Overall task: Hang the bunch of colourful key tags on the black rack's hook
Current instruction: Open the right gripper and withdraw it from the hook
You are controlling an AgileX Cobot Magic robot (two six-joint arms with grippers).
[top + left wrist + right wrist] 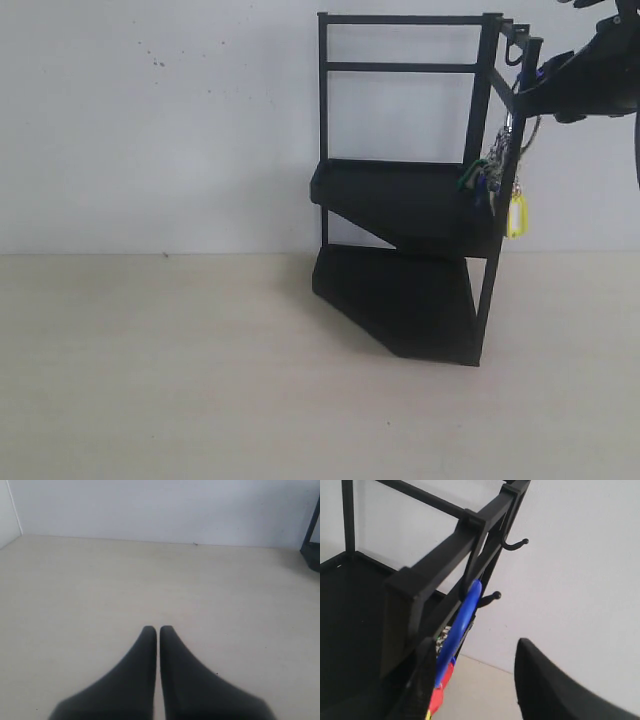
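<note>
The black rack [400, 195] stands against the white wall. The colourful key tag bunch [500, 170] hangs down its right front post, with a yellow tag [516, 215] lowest. In the right wrist view the bunch's blue loop [465, 617] sits over a small hook [468, 582] under the rack's top bar [445, 547], and red and yellow tags [437, 695] dangle below. My right gripper [475, 680] is open; the loop runs just beside one finger [422, 680], the other stands well apart. In the exterior view this gripper [545, 85] is at the rack's top right corner. My left gripper [158, 629] is shut and empty over the table.
One more hook sticks out of the rack beyond the loop. The rack's lower corner [312, 550] shows at the edge of the left wrist view. The pale table [150, 370] spreads left of the rack, with the wall [150, 120] behind.
</note>
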